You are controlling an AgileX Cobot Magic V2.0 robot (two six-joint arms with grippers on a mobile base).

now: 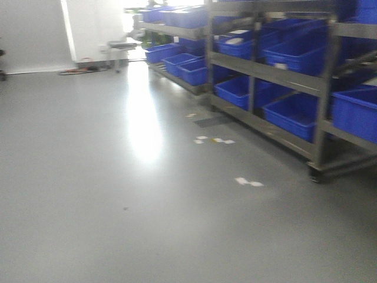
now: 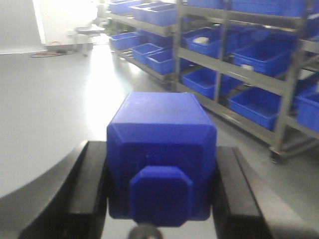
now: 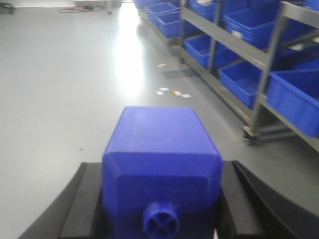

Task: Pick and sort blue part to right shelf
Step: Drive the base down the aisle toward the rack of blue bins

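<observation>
**Both arms carry a blue block; the shelf is at the right**

The blue part (image 2: 162, 144) sits between the left jaws, which pinch it on its two opposite flat sides. Its short eight-sided stub (image 2: 160, 194) points toward the wrist camera. The right jaws pinch a second blue block (image 3: 159, 149) in the same way, but the stub (image 3: 160, 225) of this one is round with a cross in it. Both blocks are in the air above the grey floor (image 1: 88, 177), and nothing supports them from below.

The right shelf (image 1: 268, 73) stands near, on the right side of the front view. On its levels are open blue bins (image 1: 294, 115). The parts are not yet over any bin.

The blue part looks like solid hard plastic, so it should be stiff and not fragile, and probably rather light. Its faces are smooth and a little shiny, so it may slip if the pressure is weak. The wide flat sides are the good place to hold it, as the left jaws do now. The bevelled edges near the stub, and the stub itself, give too little surface. Nothing soft is seen on it, so a firm grip should not damage it.
</observation>
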